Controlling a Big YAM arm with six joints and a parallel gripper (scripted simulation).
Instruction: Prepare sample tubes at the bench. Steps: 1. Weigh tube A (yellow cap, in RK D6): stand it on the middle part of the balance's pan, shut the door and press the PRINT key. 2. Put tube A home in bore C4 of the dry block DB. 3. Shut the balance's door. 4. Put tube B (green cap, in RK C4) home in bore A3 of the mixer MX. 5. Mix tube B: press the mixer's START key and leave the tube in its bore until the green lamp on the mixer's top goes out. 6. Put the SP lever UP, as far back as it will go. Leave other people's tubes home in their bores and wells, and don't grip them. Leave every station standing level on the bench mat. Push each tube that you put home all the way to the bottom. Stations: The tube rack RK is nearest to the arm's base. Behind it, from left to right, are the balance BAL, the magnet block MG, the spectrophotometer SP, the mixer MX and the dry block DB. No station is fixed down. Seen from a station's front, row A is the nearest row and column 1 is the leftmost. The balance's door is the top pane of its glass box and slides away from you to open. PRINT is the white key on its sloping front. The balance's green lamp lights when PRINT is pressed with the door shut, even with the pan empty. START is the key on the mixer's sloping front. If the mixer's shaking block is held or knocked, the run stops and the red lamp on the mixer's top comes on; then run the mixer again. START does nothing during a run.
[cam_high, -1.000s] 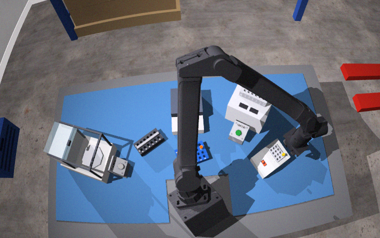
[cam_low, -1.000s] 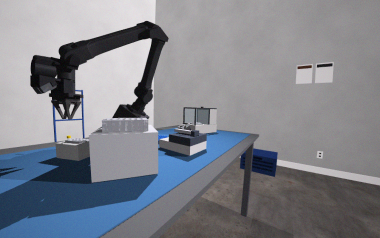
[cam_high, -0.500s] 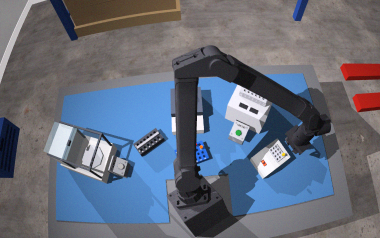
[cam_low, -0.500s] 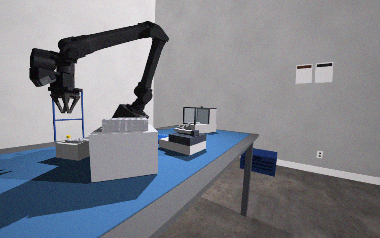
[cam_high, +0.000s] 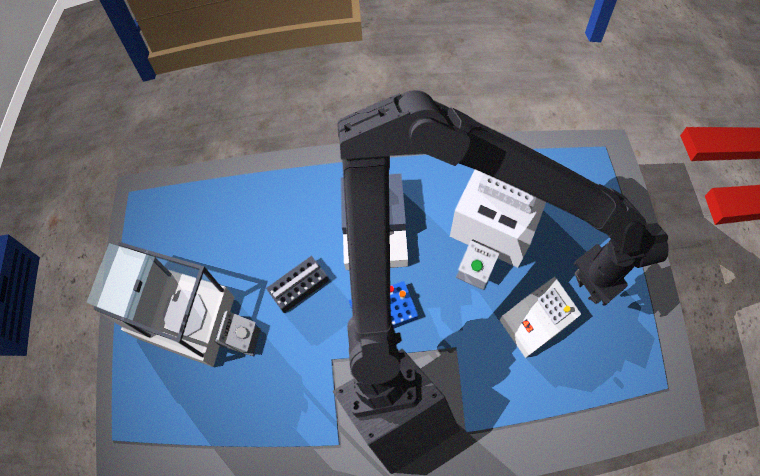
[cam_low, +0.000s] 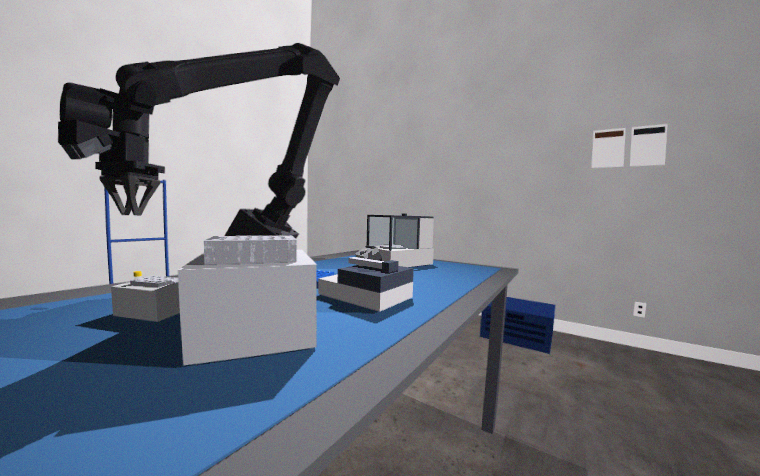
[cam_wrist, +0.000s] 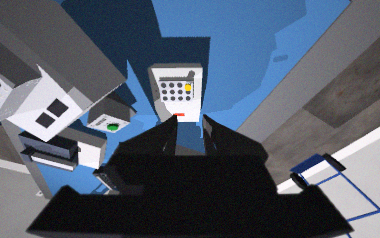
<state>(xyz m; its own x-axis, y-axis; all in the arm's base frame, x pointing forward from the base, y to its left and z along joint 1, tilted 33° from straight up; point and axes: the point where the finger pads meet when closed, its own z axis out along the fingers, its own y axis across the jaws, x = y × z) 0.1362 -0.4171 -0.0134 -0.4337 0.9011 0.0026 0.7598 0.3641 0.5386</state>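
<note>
The end effector (cam_high: 600, 297) (cam_low: 132, 213) (cam_wrist: 189, 119) hangs well above the bench (cam_high: 681, 392) (cam_low: 358, 412), near the dry block (cam_high: 539, 336) (cam_low: 132, 303) (cam_wrist: 192, 113), fingers slightly apart with nothing between them. The yellow-capped tube (cam_high: 567, 308) (cam_low: 137, 274) (cam_wrist: 188, 87) stands in the dry block's middle row, rightmost column. The green-capped tube cannot be made out.

The arm (cam_high: 368, 246) (cam_low: 224, 71) crosses over the blue rack (cam_high: 413, 315), hiding much of it; a red cap (cam_high: 391, 289) and an orange cap (cam_high: 402, 293) show beside the upright link. It also partly covers the spectrophotometer (cam_high: 399, 246) (cam_low: 358, 294). The mixer (cam_high: 471, 227) (cam_low: 246, 313) (cam_wrist: 30, 112) stands near the dry block, its control box with a green button (cam_high: 476, 265) (cam_wrist: 113, 127) in front. On the left, the magnet block (cam_high: 297, 283) lies between the spectrophotometer and the balance (cam_high: 215, 347) (cam_low: 412, 257), whose top pane is slid open above the bare pan (cam_high: 183, 312).

The end effector (cam_high: 602, 297) (cam_low: 130, 213) (cam_wrist: 189, 119) has risen higher over the blue mat (cam_high: 235, 224) (cam_low: 358, 336) (cam_wrist: 240, 30).
</note>
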